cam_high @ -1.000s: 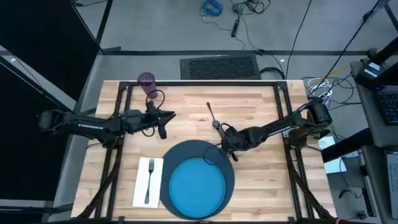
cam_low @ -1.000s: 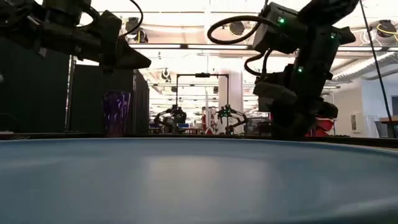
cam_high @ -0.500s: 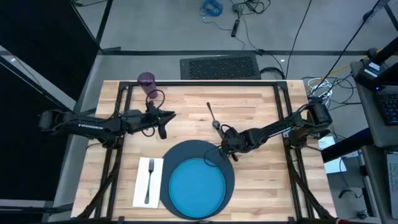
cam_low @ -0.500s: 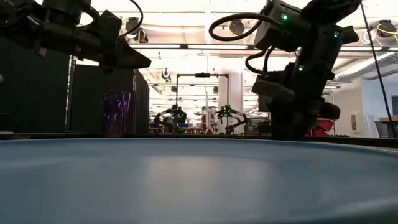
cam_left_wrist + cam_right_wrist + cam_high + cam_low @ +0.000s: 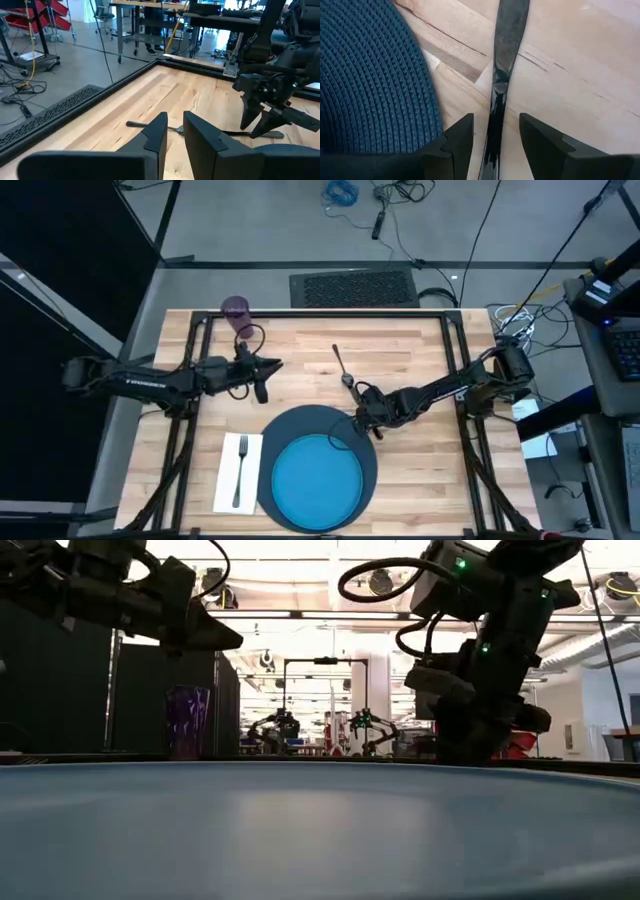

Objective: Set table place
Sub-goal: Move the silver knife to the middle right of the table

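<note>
A dark knife (image 5: 506,45) lies flat on the table (image 5: 420,350), just off the far right rim of the slate-blue mat (image 5: 352,432). My right gripper (image 5: 496,120) is low over it, open and pointing down, with a finger on either side of the handle and a gap to each. The blue plate (image 5: 318,480) sits on the mat. To their left, the fork (image 5: 240,468) lies on the white napkin (image 5: 228,480). The purple cup (image 5: 236,310) stands at the far left. My left gripper (image 5: 275,366) hovers partly open above the table's left half.
A second dark utensil (image 5: 341,363) lies on the bare wood beyond the knife, toward the far edge. Black frame bars (image 5: 330,313) run along the table's edges. Bare wood shows to the right of the mat.
My right arm's wrist has shifted a little up and toward the table's right edge, while its gripper stays low over the knife. Nothing on the table has moved.
</note>
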